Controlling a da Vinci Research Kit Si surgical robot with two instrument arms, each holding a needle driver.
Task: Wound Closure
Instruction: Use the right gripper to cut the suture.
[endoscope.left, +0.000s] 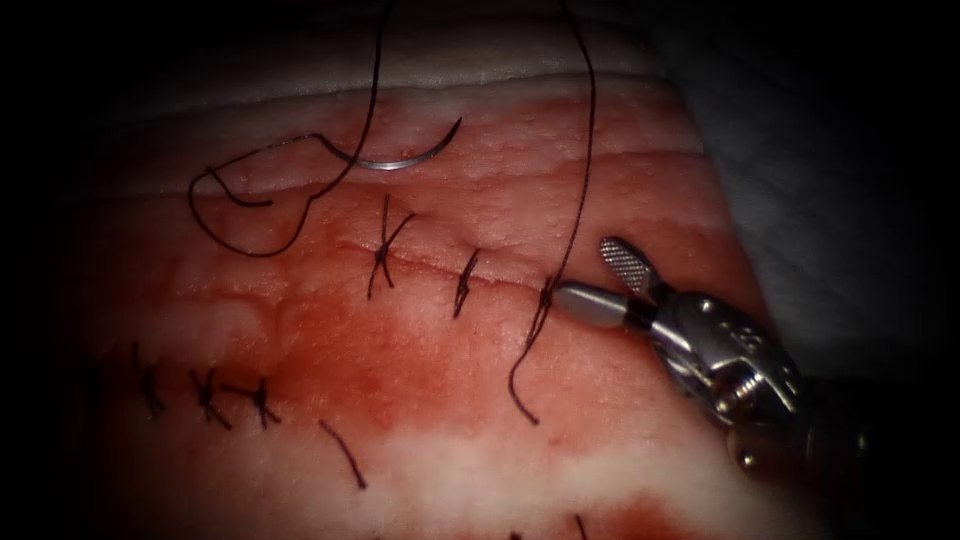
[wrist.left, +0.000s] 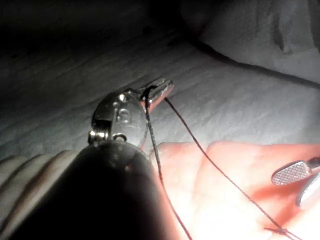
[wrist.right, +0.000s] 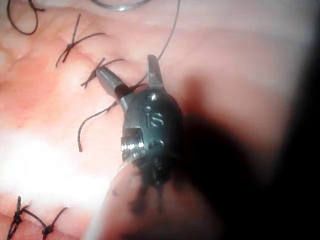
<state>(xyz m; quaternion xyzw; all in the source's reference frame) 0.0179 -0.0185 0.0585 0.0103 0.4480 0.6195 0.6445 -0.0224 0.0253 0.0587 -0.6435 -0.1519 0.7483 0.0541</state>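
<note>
The curved needle lies free on the tissue, up and left of the cut, held by neither tool and not in the tissue. Its thread loops on the surface, then rises out of the picture. My right tool stands open at the cut's right end, both jaws just right of the thread that climbs from the rightmost stitch. It holds nothing, as the right wrist view shows. My left tool is shut on the thread, raised above the cloth.
Two tied stitches cross the cut to the left. A short tail hangs down from the rightmost stitch. A lower row of stitches and a loose cut end lie nearer. Red fluid stains the tissue. Grey cloth lies beyond.
</note>
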